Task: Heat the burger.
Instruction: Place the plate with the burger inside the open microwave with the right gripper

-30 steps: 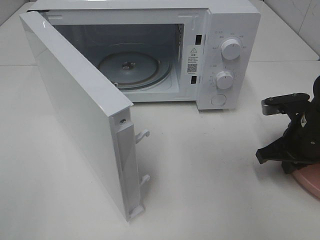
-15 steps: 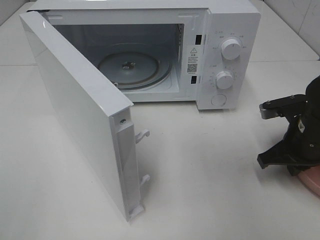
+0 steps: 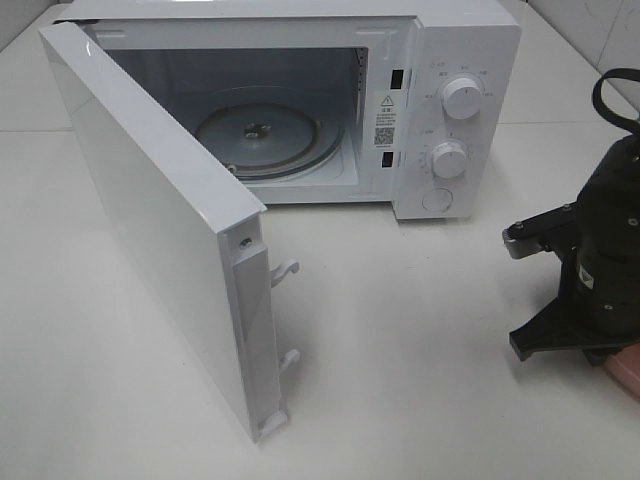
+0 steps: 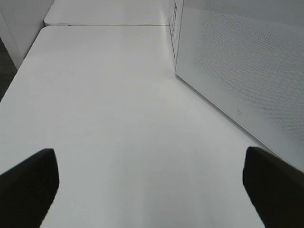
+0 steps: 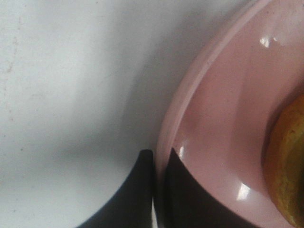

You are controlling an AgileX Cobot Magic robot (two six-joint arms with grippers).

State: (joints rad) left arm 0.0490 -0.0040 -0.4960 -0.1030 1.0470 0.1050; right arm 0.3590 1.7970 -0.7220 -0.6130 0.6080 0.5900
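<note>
Right wrist: burger (image 5: 290,164) near right claw (image 5: 159,156) clamping plate (image 5: 223,95).

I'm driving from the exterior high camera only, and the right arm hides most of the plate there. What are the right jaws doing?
Observer: The right gripper is shut on the rim of the pink plate, one finger inside and one outside.
Operator: Is the burger on it?
Observer: Yes, the burger sits on the plate, apart from the gripped rim.
Operator: And the left gripper?
Observer: The left gripper is wide open above the table, holding nothing.
</note>
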